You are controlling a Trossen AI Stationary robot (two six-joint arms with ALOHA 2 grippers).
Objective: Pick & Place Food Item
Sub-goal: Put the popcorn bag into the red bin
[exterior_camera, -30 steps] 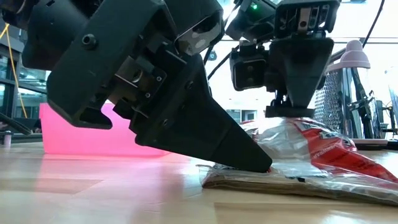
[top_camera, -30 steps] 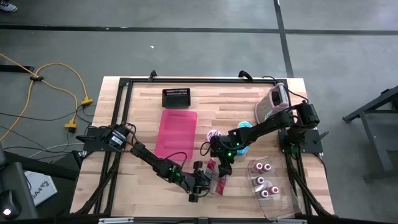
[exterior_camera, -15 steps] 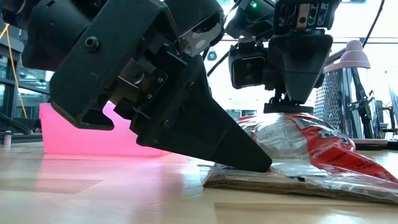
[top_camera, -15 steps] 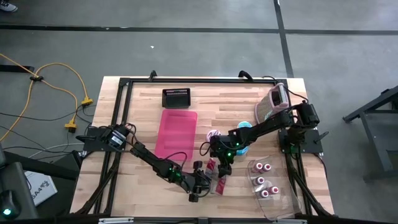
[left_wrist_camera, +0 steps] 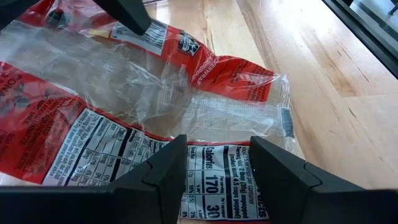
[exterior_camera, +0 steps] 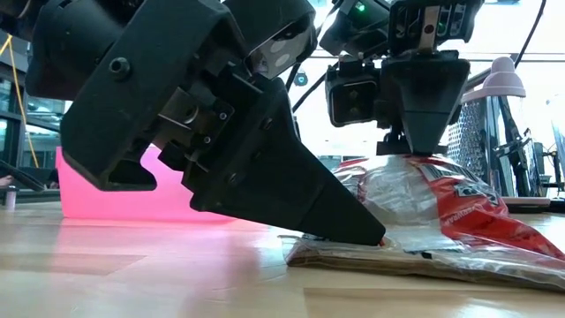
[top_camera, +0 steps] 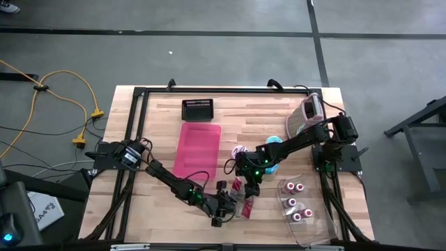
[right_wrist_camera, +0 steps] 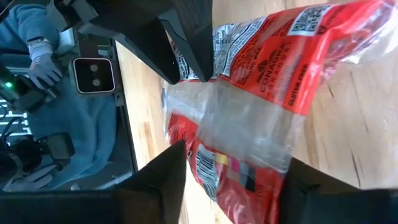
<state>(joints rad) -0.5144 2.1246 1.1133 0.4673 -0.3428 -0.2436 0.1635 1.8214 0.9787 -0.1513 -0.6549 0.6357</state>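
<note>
Worktop [top_camera: 265, 115] is pale wood planks inside a black metal frame.

Far left to centre: flat pink plastic tray [top_camera: 197, 148], rectangular with a low rim, and a small black slotted rack [top_camera: 198, 109] beyond it.

Left gripper [top_camera: 228, 206] is low at the near edge. Its jaws are partly open, tips down on the near end of the snack bag [left_wrist_camera: 155, 112], one dark wedge-shaped finger [left_wrist_camera: 165, 174] each side of the nutrition panel. Tips touch the film; can't tell if they actually pinch it.

Snack bag lies flat on the worktop near the front middle, between the two grippers: crinkled glossy film, red print with a clear window in the centre, white label panel.

Right gripper [top_camera: 249, 183] comes down at a slant on the far end of the bag. Jaws are part-open and straddle the film, tips pressing into the top of the bag in the low view; a firm grip isn't visible.

Right of that: a clear plastic clamshell [top_camera: 301, 209] holding five round white-and-red items, and a pink-and-metal grater [top_camera: 309, 111] standing at the far right corner.
</note>
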